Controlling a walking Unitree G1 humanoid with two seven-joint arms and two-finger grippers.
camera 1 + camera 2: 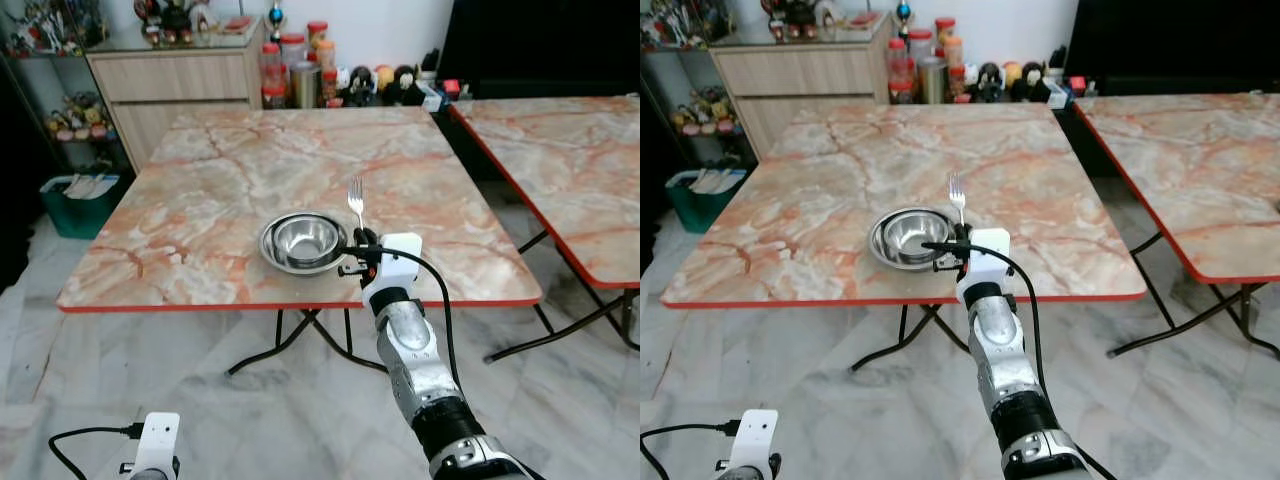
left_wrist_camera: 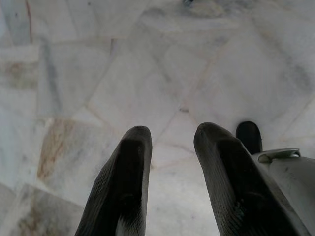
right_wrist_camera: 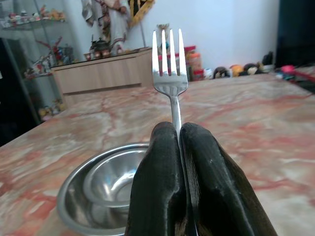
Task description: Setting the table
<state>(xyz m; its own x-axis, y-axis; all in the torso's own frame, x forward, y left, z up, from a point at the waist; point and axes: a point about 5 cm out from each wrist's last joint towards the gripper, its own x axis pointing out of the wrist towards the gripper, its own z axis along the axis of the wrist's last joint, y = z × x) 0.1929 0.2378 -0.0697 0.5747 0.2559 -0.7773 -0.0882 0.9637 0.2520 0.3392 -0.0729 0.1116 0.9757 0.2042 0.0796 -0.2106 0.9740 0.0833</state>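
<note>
Right gripper (image 3: 179, 162) around silver fork (image 3: 169, 69) (four tines up); bowl (image 1: 303, 241) beside

The worktop (image 1: 200, 200) has a marble pattern in pink and orange, a thin red edge and black crossed legs. It stands on a floor (image 1: 120, 370) of pale marble tiles. On it, near the front edge, sits a steel bowl (image 1: 303, 241), which rests inside a wider steel dish (image 1: 268, 245).
</note>
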